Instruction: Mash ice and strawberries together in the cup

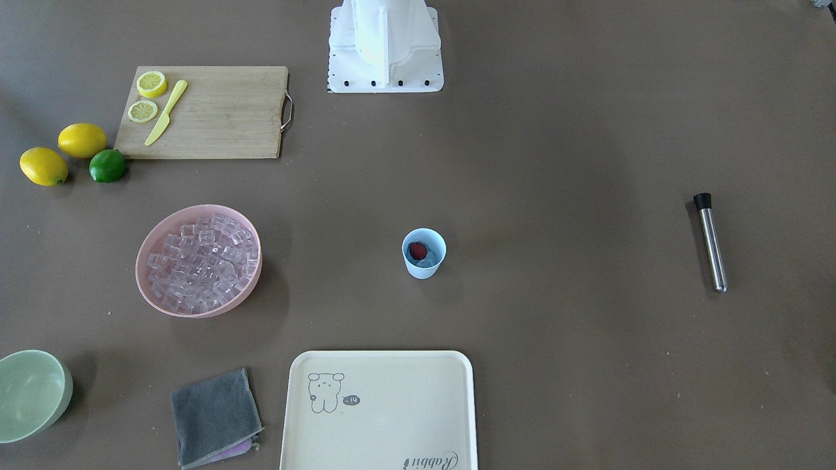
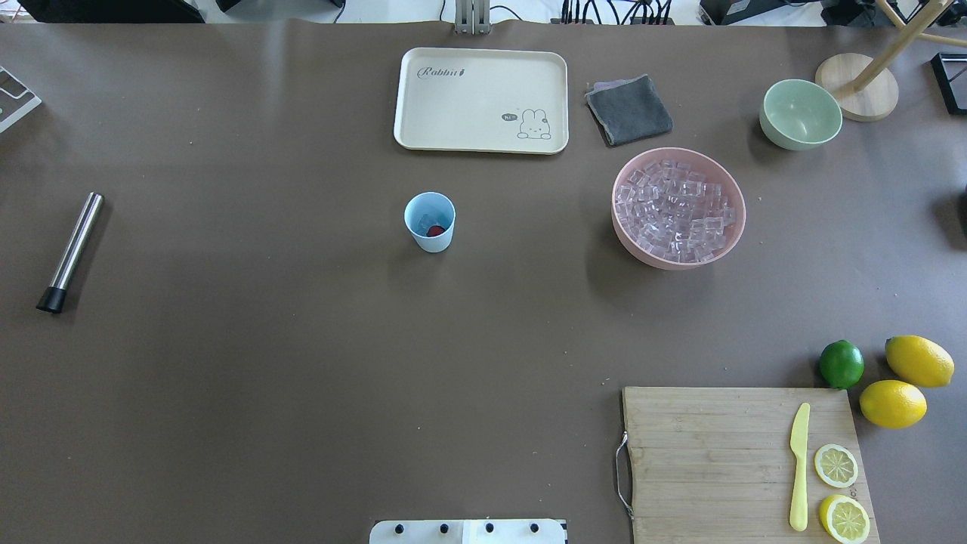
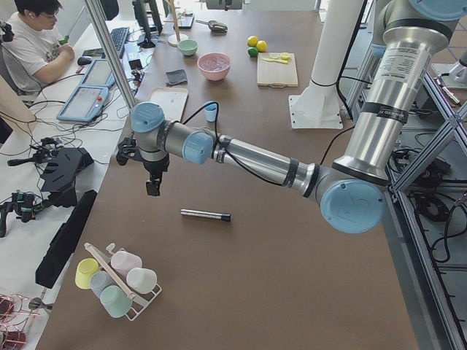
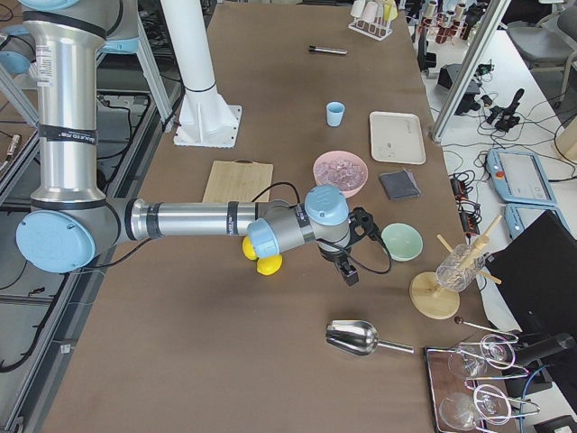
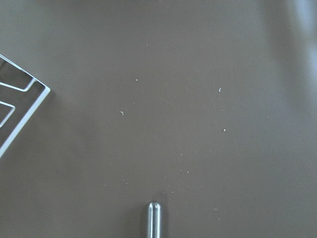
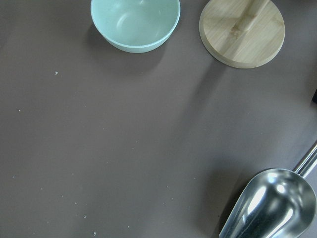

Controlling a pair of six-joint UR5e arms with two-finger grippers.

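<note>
The light-blue cup stands mid-table, also in the overhead view. A red strawberry and some clear ice lie inside it. Many more ice cubes fill a pink bowl. A steel muddler with a black end lies far to my left; its tip shows in the left wrist view. My left gripper hangs above the table near the muddler. My right gripper hangs near the pale green bowl. Both are open.
A cream tray and grey cloth lie beyond the cup. A cutting board holds a yellow knife and lemon slices, with two lemons and a lime beside it. A metal scoop and a wooden stand base sit at my far right.
</note>
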